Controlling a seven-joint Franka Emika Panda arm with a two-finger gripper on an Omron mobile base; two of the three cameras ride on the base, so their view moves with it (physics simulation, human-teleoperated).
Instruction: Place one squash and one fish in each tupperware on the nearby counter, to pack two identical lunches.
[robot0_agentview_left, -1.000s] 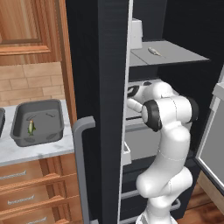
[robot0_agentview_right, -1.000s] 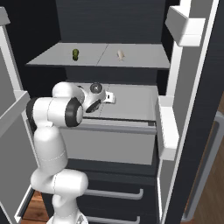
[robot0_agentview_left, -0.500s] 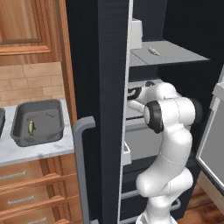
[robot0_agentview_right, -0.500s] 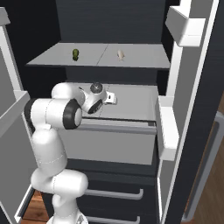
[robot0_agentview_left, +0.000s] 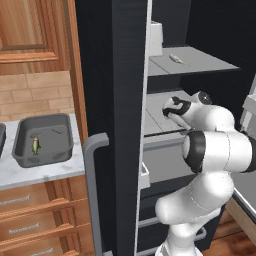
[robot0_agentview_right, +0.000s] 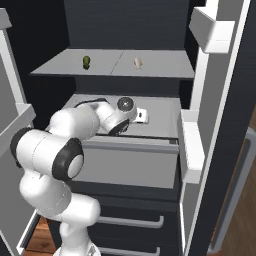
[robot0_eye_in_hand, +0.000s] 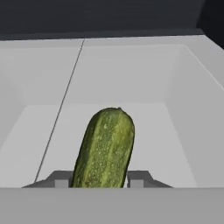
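The hand (robot0_eye_in_hand: 101, 183) has its two fingers closed on a squash (robot0_eye_in_hand: 105, 146) at the fridge's lower shelf, so the picking step seems done. Next it should lift the squash out and carry it to a tupperware (robot0_agentview_left: 42, 141) on the table (robot0_agentview_left: 30, 172), where one fish (robot0_agentview_left: 35, 145) lies.

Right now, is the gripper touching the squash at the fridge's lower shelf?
Touching. In the hand view the squash stands between the two fingertips, and each tip meets a side of it with no gap, so the gripper is closed on it.
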